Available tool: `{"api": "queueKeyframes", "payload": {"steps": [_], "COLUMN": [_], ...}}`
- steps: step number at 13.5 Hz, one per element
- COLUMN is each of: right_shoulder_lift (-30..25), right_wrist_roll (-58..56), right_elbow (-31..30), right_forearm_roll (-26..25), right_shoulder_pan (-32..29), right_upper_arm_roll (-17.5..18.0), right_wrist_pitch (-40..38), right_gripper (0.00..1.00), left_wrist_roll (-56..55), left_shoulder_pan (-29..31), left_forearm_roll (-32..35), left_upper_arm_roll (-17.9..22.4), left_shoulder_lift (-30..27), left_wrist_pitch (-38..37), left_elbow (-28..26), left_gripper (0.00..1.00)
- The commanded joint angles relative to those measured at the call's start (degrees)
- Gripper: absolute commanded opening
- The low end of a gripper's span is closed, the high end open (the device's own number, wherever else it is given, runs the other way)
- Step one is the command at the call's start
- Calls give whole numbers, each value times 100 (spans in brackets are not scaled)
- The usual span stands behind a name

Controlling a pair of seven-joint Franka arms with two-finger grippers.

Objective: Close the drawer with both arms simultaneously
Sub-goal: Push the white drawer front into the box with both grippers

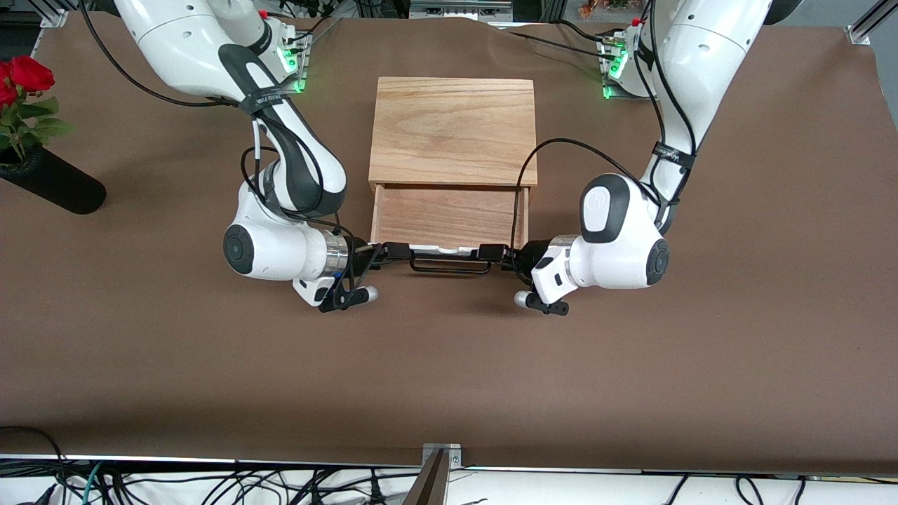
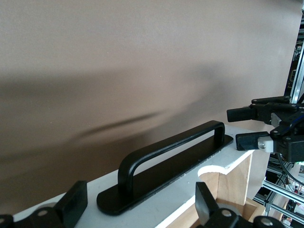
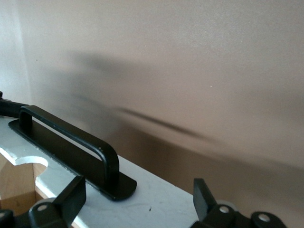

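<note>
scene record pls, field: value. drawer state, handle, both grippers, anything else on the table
drawer: pulled out of the wooden box, tray empty
handle: black, on the white front panel, not gripped
left gripper: open, fingers straddling the front panel's top edge at the left arm's end
right gripper: open, same at the right arm's end
also on table: black vase with red roses, toward the right arm's end
</note>
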Motion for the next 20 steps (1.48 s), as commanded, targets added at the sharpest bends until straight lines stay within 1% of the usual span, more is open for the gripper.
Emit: {"api": "queueKeyframes", "payload": {"steps": [1,3,7,12,14,15,18,20], "right_shoulder_lift": [15,15,15,-3,-3,-3,-11,-20], "right_wrist_roll": [-51,-51,-42,511,678,713,714,714], "right_elbow": [-14,-14,-40,-84,-102,-102,-198,-216], "right_forearm_roll": [107,107,107,107,107,107,107,107], "right_shoulder_pan": [-26,-35,-18,193,193,193,228,228], "right_upper_arm_roll": [47,47,56,64,178,187,223,231], "right_wrist_pitch": [-84,-84,-102,-716,-962,-1059,-1367,-1603], "right_gripper": [100,100,100,100,100,100,100,100], "left_wrist_roll": [81,63,63,63,20,2,-278,-428], "left_shoulder_pan": [22,22,22,-5,-5,4,48,31], "left_forearm_roll": [107,116,116,116,116,116,142,186], "left_upper_arm_roll": [2,10,2,2,2,10,28,37], "left_shoulder_lift": [36,36,45,45,36,36,27,27], "left_wrist_pitch": [-256,-441,-468,-477,-494,-616,-1520,-1891], "left_elbow": [70,70,70,35,26,26,26,-53], "left_gripper": [100,100,100,100,100,100,100,100]}}
